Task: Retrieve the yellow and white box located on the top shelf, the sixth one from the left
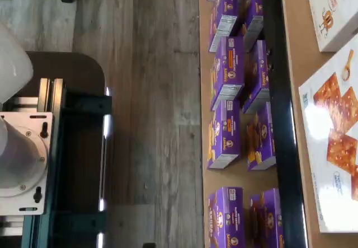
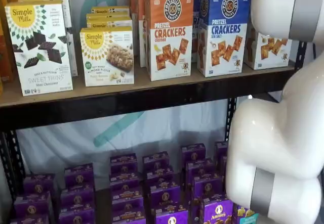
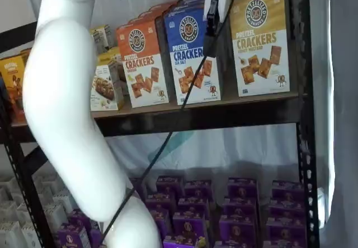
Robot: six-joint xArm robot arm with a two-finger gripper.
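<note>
The yellow and white box (image 3: 260,41) stands upright at the right end of the top shelf (image 3: 224,116), with a golden-yellow top and a white lower front showing square crackers. In a shelf view only its lower white front (image 2: 268,49) shows; the white arm hides the rest. My gripper (image 3: 211,41) hangs from the upper edge with a cable beside it. It is in front of the blue-topped carton (image 3: 193,57), just left of the yellow box. Its black fingers show side-on, so no gap can be judged. It holds nothing that I can see.
An orange-topped cracker carton (image 2: 169,37) and white Simple Mills boxes (image 2: 40,47) stand further left on the top shelf. Several purple boxes (image 2: 162,193) fill the lower shelf. The white arm (image 2: 283,133) crosses in front. The wrist view shows wood floor (image 1: 151,91) and a dark mount (image 1: 72,164).
</note>
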